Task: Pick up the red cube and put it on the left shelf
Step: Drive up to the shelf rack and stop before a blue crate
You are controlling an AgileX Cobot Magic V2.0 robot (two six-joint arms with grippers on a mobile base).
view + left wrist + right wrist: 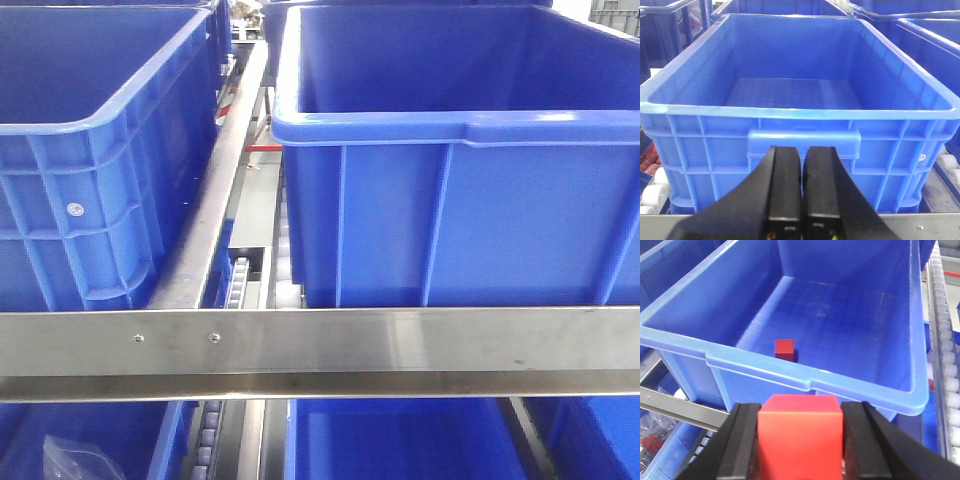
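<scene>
In the right wrist view my right gripper [801, 412] is shut on a red cube [800, 440], held in front of the near rim of a blue bin [805, 377]. A second, smaller-looking red cube [784, 349] lies on that bin's floor near the front wall. In the left wrist view my left gripper [802, 155] is shut and empty, in front of the near wall of another blue bin [805, 112] that holds nothing visible. Neither gripper shows in the front view.
The front view shows two blue bins, left [90, 130] and right [450, 130], on a shelf behind a steel rail [320, 345], with more blue bins below [400, 440]. Roller tracks [945, 365] run beside the bins. A plastic bag [75, 460] lies lower left.
</scene>
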